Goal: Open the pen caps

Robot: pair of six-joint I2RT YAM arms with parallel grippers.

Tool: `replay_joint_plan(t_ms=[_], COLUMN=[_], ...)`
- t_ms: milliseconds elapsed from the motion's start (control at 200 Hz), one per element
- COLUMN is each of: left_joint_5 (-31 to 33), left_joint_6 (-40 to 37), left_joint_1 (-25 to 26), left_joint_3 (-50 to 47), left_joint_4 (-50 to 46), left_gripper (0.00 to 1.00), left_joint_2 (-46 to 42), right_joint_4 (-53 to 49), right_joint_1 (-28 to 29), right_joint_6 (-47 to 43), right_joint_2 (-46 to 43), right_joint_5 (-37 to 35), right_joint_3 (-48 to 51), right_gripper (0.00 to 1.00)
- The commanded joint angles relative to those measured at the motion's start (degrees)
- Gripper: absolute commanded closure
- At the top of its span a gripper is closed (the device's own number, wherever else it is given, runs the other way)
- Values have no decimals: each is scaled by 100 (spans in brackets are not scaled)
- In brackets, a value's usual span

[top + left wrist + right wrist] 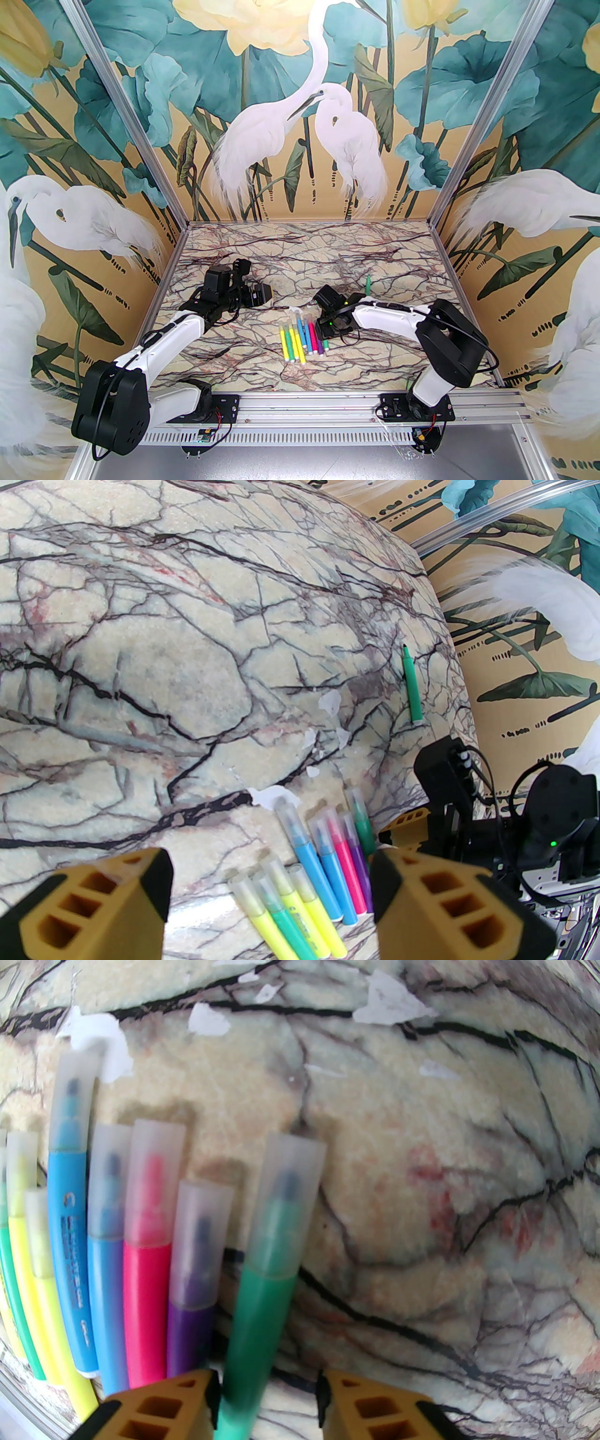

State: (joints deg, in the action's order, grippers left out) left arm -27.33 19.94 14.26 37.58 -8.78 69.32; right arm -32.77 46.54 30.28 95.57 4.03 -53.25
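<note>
A row of pens (300,340) lies side by side on the marble table: yellow, green, blue, pink, purple and teal, each with a translucent pen cap (287,809) on its far end. My right gripper (267,1398) stands around the teal pen (255,1321) at the row's right end. The left finger touches the barrel and a gap shows on the right side, so the jaws are open. The teal pen's cap (287,1180) is on. My left gripper (269,885) hovers open over the table left of the row, holding nothing. A separate green pen (368,282) lies uncapped farther back.
White flaky patches (330,702) dot the marble just beyond the pens. The right arm's black wrist (445,780) sits close to the row's right side. Painted walls close in the table on three sides.
</note>
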Motion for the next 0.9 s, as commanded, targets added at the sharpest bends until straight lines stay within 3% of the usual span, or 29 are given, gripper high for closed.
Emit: replay_joint_plan(t_ms=[0,440,895], left_joint_5=[71,79,171], left_joint_6=[-14,20,36], left_joint_1=[24,24,24], left_joint_3=[-106,-131,-163], left_joint_4=[94,122,87], left_gripper=[26,25,24], left_joint_2=[-59,-76,-143], right_joint_4=[-244,-537,-929], right_joint_1=[39,182,352], right_joint_6=[110,131,185], right_joint_2=[126,442,802], right_joint_5=[-249,-600,-965], right_joint_3=[-186,-447,-774], right_gripper=[61,64,73])
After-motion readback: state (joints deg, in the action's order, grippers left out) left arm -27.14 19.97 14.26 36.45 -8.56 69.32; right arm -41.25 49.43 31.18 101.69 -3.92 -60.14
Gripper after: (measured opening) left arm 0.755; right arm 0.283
